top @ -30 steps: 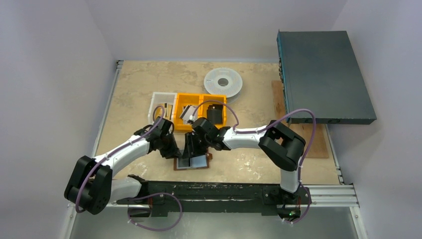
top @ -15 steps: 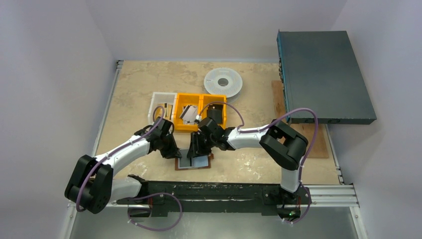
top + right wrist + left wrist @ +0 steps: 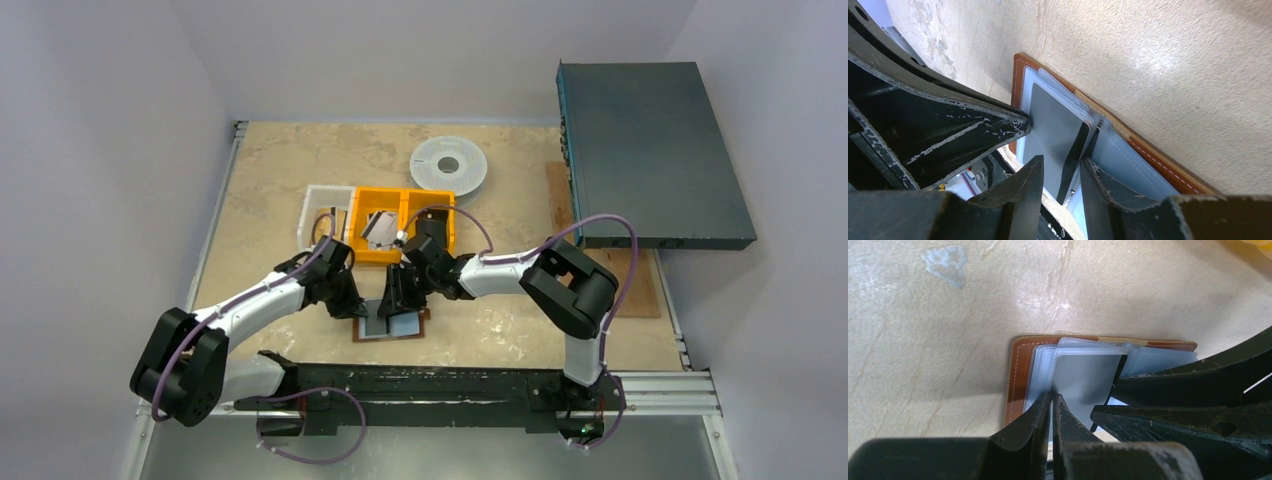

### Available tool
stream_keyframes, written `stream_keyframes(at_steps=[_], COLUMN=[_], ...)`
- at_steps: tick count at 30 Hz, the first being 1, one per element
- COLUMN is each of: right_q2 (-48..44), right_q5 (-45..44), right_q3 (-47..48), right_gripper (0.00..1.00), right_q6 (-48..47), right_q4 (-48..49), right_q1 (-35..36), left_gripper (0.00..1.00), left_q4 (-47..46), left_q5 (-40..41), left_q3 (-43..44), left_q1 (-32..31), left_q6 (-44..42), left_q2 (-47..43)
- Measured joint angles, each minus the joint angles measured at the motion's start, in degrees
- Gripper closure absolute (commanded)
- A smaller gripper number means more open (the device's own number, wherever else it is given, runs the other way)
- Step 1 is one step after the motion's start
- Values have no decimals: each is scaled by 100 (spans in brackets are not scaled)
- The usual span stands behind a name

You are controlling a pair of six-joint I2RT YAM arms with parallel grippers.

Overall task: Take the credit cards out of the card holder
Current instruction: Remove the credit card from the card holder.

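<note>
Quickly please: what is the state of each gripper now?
Left gripper: shut, tips at the grey card's edge; grip cannot be told.
Right gripper: open, astride that card's edge.

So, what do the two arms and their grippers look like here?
Both the left arm and the right arm have white links between bulky black joint housings, and each carries a looping purple cable. The left gripper and right gripper have black, tapered fingers covered in pale scuffs and scratches. No lettering or markings are readable.
</note>
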State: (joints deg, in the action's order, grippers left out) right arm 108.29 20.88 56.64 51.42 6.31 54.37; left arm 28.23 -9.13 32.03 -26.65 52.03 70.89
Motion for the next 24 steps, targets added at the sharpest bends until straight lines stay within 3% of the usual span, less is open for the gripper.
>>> stream_keyframes(at_steps=[9, 18, 24], right_q2=[13, 4, -9], right_q5=[293, 697, 841], right_q3=[-142, -616, -925], right_gripper=[65, 65, 75], right_q6=[66, 232, 361], right_q4=[197, 1034, 1534], right_q1=[-181, -393, -501], left_gripper=[94, 100, 100], left_q4=[-35, 33, -2], left_q5=[48, 138, 133], left_q3=[74, 136, 133], left_q1=[-214, -236, -271], left_q6=[310, 765, 975], left_q2=[223, 365, 400])
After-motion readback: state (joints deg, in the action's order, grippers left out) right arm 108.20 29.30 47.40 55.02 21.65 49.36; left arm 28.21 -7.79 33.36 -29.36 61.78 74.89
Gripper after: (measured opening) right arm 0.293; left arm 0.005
